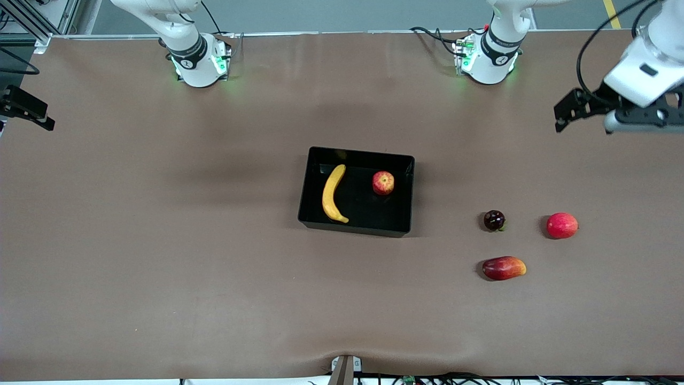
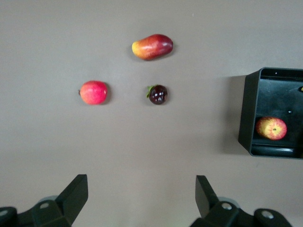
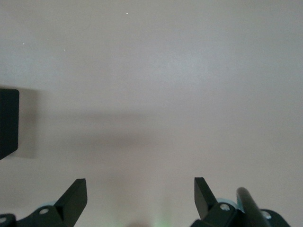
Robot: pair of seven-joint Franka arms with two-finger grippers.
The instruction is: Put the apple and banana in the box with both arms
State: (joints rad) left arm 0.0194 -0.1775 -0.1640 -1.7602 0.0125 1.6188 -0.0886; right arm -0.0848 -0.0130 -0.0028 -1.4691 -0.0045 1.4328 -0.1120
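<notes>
Front view: the curved yellow banana (image 1: 333, 193) and small streaked red apple (image 1: 383, 183) lie apart inside the shallow black plastic box (image 1: 410, 199) mid-bench.

Left wrist view: left gripper (image 2: 141, 196) over bare bench, fingers spread, empty.

Right wrist view: right gripper (image 3: 140, 197) likewise spread, empty.

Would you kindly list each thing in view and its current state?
banana: lying in the box
apple: in the box
box: upright, holding both fruits
left gripper: jaws open, holding nothing
right gripper: jaws open, holding nothing
</notes>
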